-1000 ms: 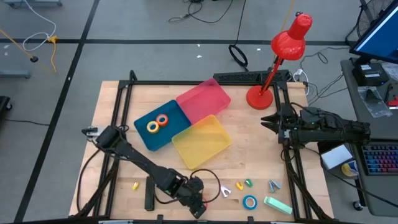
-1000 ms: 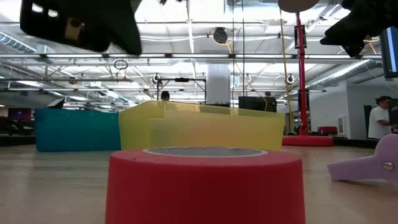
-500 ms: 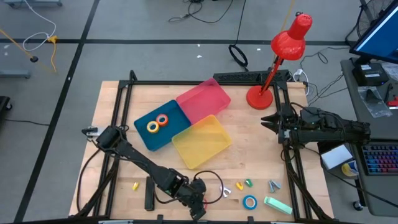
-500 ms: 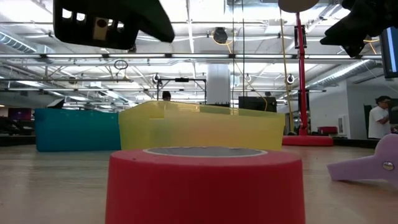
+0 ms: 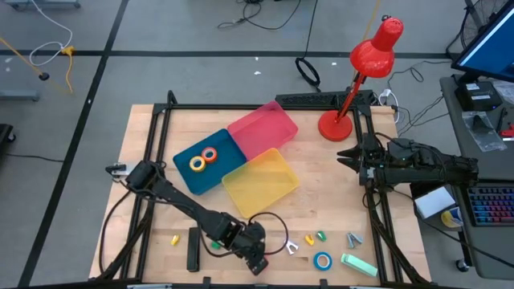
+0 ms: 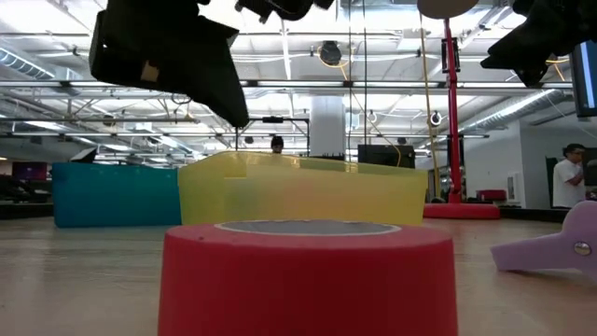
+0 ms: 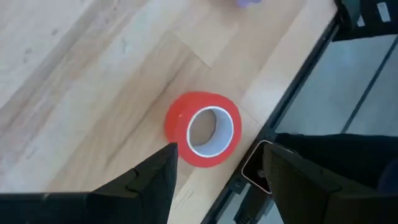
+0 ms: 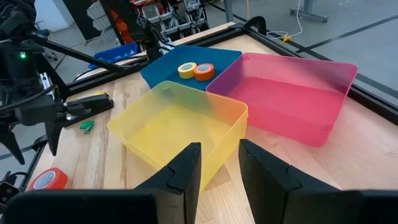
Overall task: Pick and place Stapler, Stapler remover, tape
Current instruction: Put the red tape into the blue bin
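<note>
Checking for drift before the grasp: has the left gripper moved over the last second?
Yes. The left gripper has shifted toward the yellow bin, open above the red tape.

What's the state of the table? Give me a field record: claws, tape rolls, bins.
left claw: open, above the red tape at the table's near edge
right claw: open, empty, waiting at the right side
yellow tape: in the blue bin
orange tape: in the blue bin, beside the yellow
blue tape: on the table
yellow bin: empty
pink bin: empty
</note>
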Robot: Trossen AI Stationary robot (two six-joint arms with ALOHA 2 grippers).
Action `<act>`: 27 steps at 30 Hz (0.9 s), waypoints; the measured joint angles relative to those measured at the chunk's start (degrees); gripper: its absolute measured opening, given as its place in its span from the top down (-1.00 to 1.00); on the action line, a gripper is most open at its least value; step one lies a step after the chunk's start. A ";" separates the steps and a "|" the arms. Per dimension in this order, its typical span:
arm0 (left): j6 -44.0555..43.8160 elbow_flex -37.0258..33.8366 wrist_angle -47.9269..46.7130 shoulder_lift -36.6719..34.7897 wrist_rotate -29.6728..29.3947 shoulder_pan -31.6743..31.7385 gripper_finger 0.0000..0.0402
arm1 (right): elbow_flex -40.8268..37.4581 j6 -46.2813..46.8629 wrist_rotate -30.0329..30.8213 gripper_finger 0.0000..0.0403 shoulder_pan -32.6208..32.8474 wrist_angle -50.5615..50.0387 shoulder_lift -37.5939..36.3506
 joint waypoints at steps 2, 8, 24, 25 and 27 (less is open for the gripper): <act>-0.43 0.00 -0.94 0.00 0.00 0.12 -0.17 | 0.00 0.00 0.00 0.50 0.00 0.00 0.00; -0.41 0.00 -3.51 0.28 0.00 -0.14 -0.17 | 0.00 0.00 0.02 0.50 0.00 0.02 0.00; 2.63 -0.09 4.62 7.63 5.03 -0.20 -0.17 | -0.02 0.01 0.18 0.50 0.00 0.20 -0.02; 2.63 -0.09 4.43 7.64 4.99 -0.19 -0.17 | -0.02 0.06 0.17 0.50 -0.02 0.19 -0.02; 2.63 -0.07 4.21 7.80 4.79 -0.07 -0.17 | -0.02 0.15 0.18 0.50 0.00 0.20 -0.02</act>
